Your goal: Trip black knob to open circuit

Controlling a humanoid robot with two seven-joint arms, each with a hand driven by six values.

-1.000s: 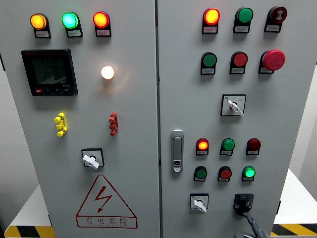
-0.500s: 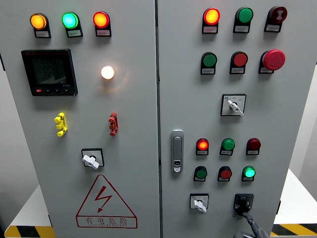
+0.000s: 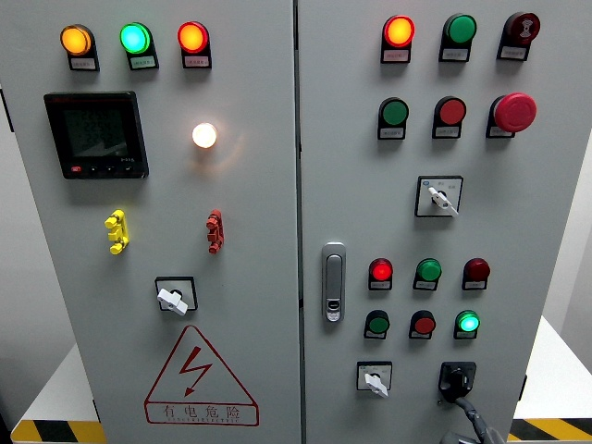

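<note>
Where the cabinet meets the lower edge, right hand (image 3: 470, 424) just under black knob (image 3: 457, 379), grip state unclear.

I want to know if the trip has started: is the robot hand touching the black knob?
Cannot tell. In the head view the right robot hand reaches up to just below the black knob; contact isn't plain.

Bright, even light, sharp focus (white lamp (image 3: 204, 135) flares on panel (image 3: 250, 213)).

A grey two-door control cabinet (image 3: 259, 277) carries indicator lamps, selector switches, a black knob (image 3: 456, 378) and a warning triangle (image 3: 200, 379).
</note>
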